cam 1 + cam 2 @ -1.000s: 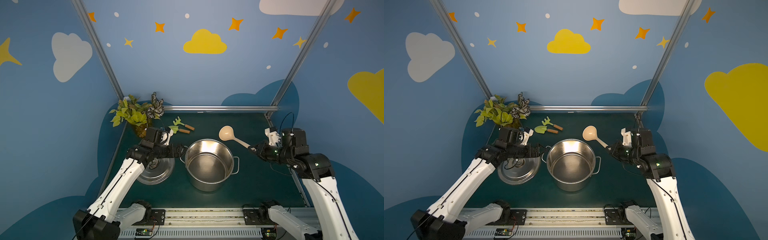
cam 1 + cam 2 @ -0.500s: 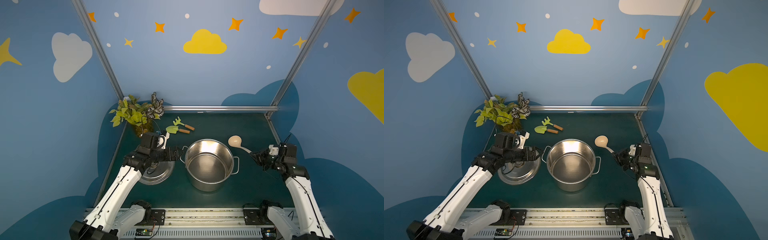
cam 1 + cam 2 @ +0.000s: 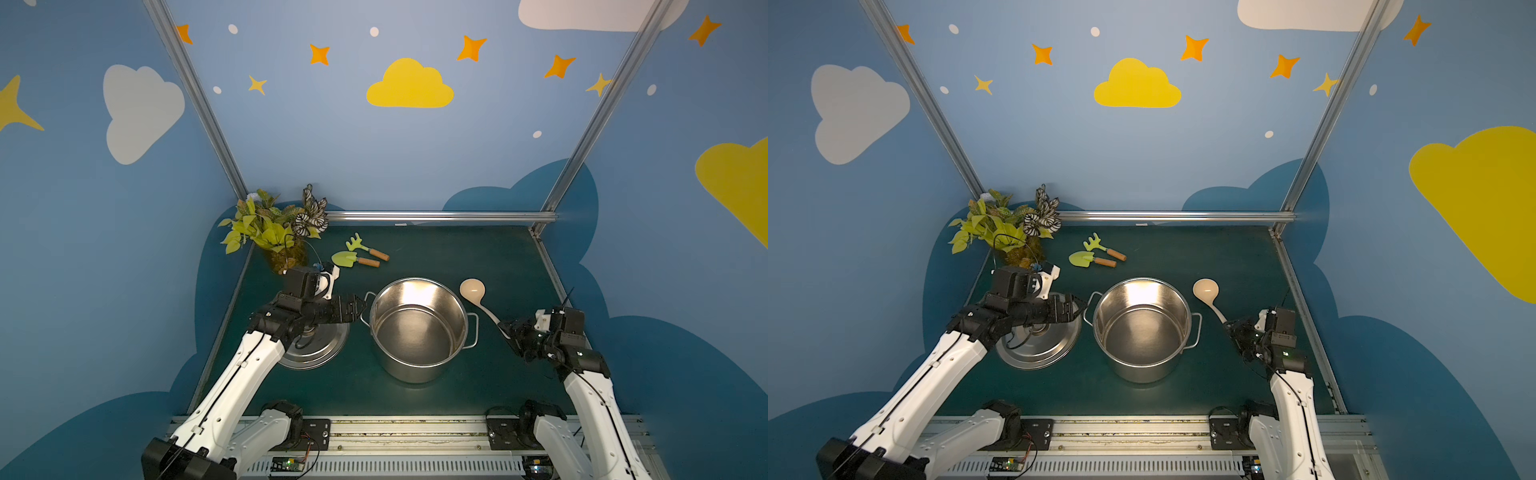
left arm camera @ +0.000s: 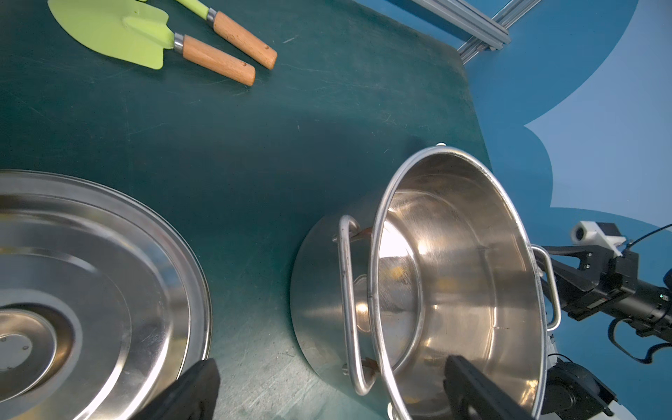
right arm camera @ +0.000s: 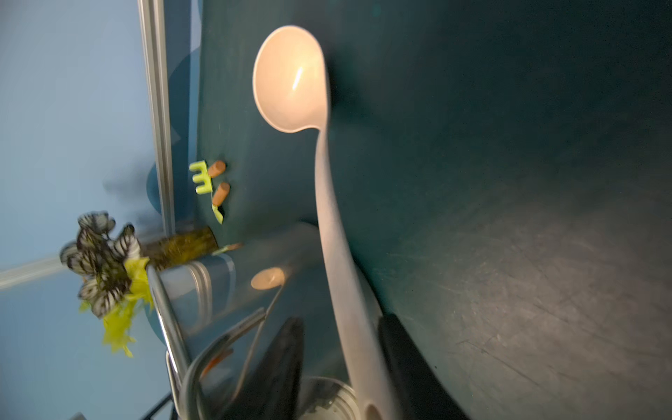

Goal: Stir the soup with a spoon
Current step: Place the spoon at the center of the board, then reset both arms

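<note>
In both top views we are seeing the spoon [image 3: 473, 291] held low over the green mat [image 3: 436, 249] just beside the pot [image 3: 415, 370], on the robot's right. Its handle end is disappearing among the fingers of the right gripper [image 3: 505, 328]. The left arm is covering part of the lid [image 3: 320, 353]. Bare mat is lying open behind the pot, up to the back rail.

From the left wrist, the left gripper [image 4: 329, 362] is gaping wide and holding nothing, close to the pot's [image 4: 376, 232] loop handle. The frame edge is cutting off the lid [image 4: 91, 272].

From the right wrist, the spoon's [image 5: 327, 218] handle is running between the right gripper's [image 5: 342, 322] black fingers [image 5: 287, 363] — the jaws are standing partly open, with a clear gap on one side, but they are holding it. The handle tip is cut off, and the plant [image 5: 105, 262] and the pot side are blurring. Open mat is stretching along the spoon's other side.
</note>
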{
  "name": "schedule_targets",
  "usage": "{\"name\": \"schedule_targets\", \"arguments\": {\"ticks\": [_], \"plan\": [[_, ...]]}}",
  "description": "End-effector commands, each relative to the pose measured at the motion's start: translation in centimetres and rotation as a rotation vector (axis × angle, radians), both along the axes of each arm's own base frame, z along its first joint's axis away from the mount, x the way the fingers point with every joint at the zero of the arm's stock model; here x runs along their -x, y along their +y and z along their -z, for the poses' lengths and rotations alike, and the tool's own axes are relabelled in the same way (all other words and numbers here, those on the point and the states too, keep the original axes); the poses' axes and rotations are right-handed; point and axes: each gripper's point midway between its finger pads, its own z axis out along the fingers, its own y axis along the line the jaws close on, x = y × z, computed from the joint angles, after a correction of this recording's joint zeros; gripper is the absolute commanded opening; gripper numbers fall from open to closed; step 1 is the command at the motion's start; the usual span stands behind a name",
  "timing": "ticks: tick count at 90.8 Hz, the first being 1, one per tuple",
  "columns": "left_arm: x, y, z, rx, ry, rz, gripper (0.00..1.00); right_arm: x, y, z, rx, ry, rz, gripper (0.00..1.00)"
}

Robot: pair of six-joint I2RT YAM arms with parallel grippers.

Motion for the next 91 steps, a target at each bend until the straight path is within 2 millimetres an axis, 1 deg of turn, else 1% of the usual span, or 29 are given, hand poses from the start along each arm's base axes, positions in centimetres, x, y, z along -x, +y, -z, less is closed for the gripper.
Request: {"name": "schedule_targets", "arguments": {"ticks": [1, 2, 3, 4, 5, 6, 8, 17, 27, 39, 46, 58, 63, 68, 72, 77, 84, 91], "plan": [[-0.6, 0.5, 0.1, -0.024, -0.030, -0.018, 1.00, 1.2, -1.6, 1.4, 0.099, 0.045, 0.035, 0.61], [-0.6, 0.6, 0.1, -0.024, -0.033, -0.019, 1.00, 1.2, -1.7, 1.4, 0.107, 0.047, 0.038, 0.64], [-0.6, 0.6, 0.1, -0.026, -0.034, -0.022, 1.00, 1.3, -1.8, 1.5, 0.112, 0.050, 0.039, 0.72], [-0.7, 0.7, 0.1, -0.027, -0.036, -0.023, 1.00, 1.4, -1.8, 1.6, 0.118, 0.054, 0.040, 0.85], [-0.7, 0.7, 0.1, -0.028, -0.040, -0.025, 1.00, 1.5, -1.9, 1.6, 0.121, 0.059, 0.039, 0.91], [-0.7, 0.7, 0.0, -0.028, -0.044, -0.027, 1.00, 1.5, -1.9, 1.7, 0.124, 0.062, 0.040, 0.94], [-0.8, 0.8, 0.0, -0.030, -0.049, -0.029, 1.00, 1.6, -2.1, 1.7, 0.138, 0.068, 0.044, 0.97], [-1.2, 1.2, -0.1, -0.044, -0.070, -0.048, 1.00, 2.2, -3.2, 1.9, 0.208, 0.108, 0.059, 0.98], [-1.9, 2.2, 0.0, -0.073, -0.095, -0.089, 1.00, 2.3, -5.3, 1.2, 0.319, 0.120, 0.110, 0.98], [-3.0, 4.2, 0.4, -0.104, -0.125, -0.180, 1.00, 1.8, -8.0, -0.1, 0.455, 0.086, 0.200, 0.98], [-3.7, 5.6, 0.5, -0.135, -0.169, -0.240, 1.00, 0.9, -9.1, -0.7, 0.525, 0.041, 0.220, 0.98], [-4.9, 8.6, 1.9, -0.228, -0.251, -0.361, 1.00, -1.3, -10.6, -2.3, 0.654, -0.080, 0.243, 0.98], [-5.5, 9.9, 2.5, -0.266, -0.287, -0.410, 1.00, -2.6, -11.3, -3.4, 0.744, -0.147, 0.246, 0.98], [-6.3, 11.3, 2.8, -0.306, -0.331, -0.472, 1.00, -3.7, -11.5, -4.4, 0.845, -0.210, 0.215, 0.97], [-6.7, 12.3, 3.6, -0.347, -0.358, -0.506, 1.00, -4.8, -11.7, -4.9, 0.919, -0.261, 0.200, 0.98], [-7.2, 13.2, 4.5, -0.389, -0.389, -0.533, 1.00, -5.9, -11.5, -4.6, 0.980, -0.303, 0.178, 0.98], [-7.9, 14.5, 5.7, -0.434, -0.413, -0.558, 1.00, -7.8, -10.5, -4.4, 1.028, -0.388, 0.135, 0.98], [-8.5, 15.5, 6.9, -0.444, -0.441, -0.570, 1.00, -9.4, -9.4, -3.5, 1.097, -0.431, 0.082, 0.98]]}}
